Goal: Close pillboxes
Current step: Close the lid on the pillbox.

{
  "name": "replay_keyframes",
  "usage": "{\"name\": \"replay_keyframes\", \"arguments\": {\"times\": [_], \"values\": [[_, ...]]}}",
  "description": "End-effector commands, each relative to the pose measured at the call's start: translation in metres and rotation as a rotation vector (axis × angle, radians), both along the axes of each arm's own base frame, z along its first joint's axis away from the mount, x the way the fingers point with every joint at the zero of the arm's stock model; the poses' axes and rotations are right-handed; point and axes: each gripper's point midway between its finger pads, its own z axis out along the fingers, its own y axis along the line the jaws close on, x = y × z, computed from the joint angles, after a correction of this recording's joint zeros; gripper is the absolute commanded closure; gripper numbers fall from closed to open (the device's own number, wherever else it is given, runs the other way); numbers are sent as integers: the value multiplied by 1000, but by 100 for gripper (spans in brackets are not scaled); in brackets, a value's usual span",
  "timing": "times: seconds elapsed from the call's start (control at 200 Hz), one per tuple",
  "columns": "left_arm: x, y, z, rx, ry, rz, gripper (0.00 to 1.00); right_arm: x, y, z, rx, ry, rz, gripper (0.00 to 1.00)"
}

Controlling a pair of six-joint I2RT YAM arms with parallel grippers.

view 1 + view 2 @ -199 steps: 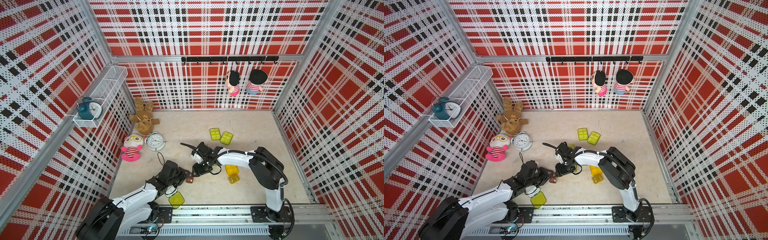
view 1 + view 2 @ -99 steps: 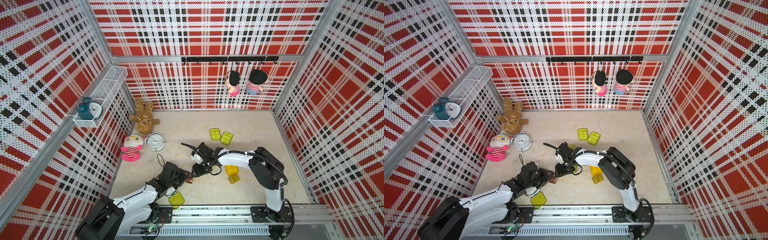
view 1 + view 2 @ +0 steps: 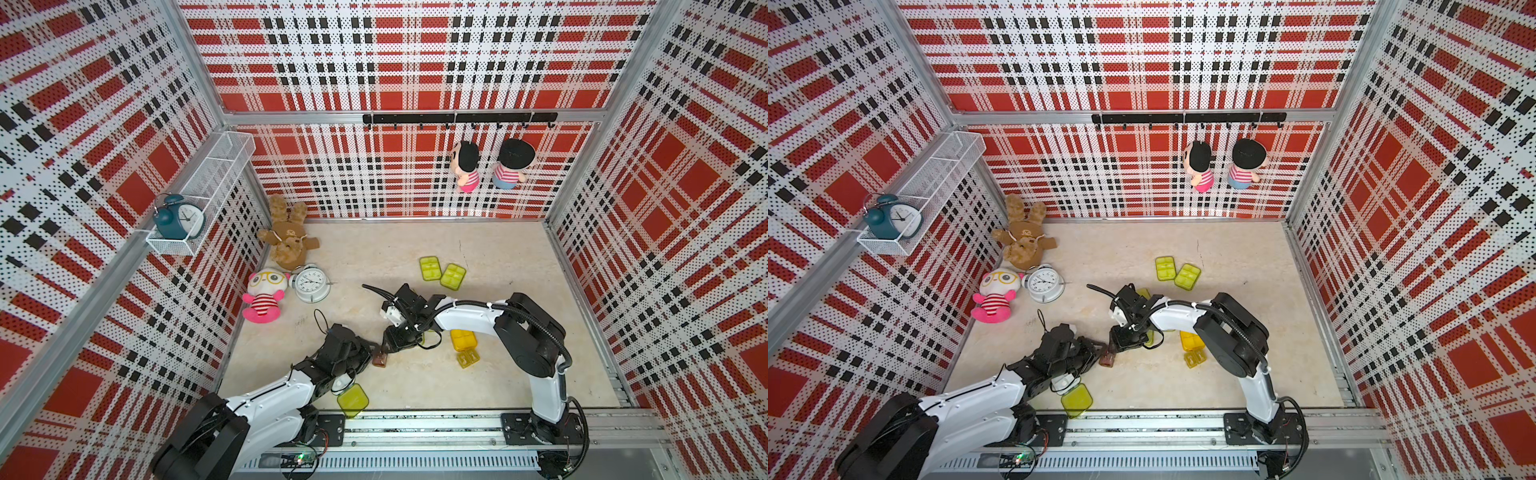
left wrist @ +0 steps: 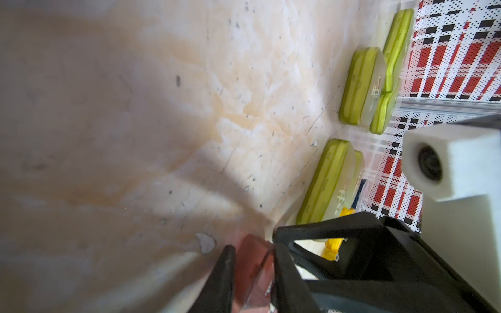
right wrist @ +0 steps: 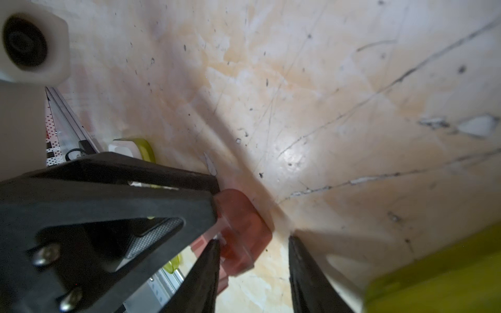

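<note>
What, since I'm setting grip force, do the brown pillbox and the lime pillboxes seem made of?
The brown pillbox: likely hard plastic, translucent reddish-brown, glossy; light shows through its rounded moulded walls. The lime pillboxes: probably plastic too, translucent lime half on a frosted whitish half, smooth, with a moulded seam.

I note the small brown pillbox [image 3: 380, 360] lying centre-front. Rear lime pillbox [image 3: 429, 268] and its lime neighbour [image 3: 453, 276] lie closed, side by side. Orange pillbox [image 3: 462, 340] sits beside amber pillbox [image 3: 468, 358]; front lime pillbox [image 3: 353, 400] at the front edge.
</note>
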Motion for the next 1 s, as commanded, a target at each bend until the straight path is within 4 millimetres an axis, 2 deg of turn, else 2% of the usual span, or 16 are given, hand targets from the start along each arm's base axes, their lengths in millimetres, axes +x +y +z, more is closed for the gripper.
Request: {"name": "replay_keyframes", "arguments": {"times": [0.0,0.261,0.451,0.802,0.997], "values": [[-4,0,-4,1,2,-7,72,-3,-12,-31,-86,26,-4,57],[-2,0,-3,-3,4,-4,73,-2,-12,-40,-102,32,-1,60],[1,4,-2,7,3,6,73,3,-11,-35,-96,21,-5,58],[22,30,25,16,-43,71,71,27,-5,7,-6,-39,-30,52],[28,32,39,20,-69,71,70,33,2,33,62,-89,-3,48]]}}
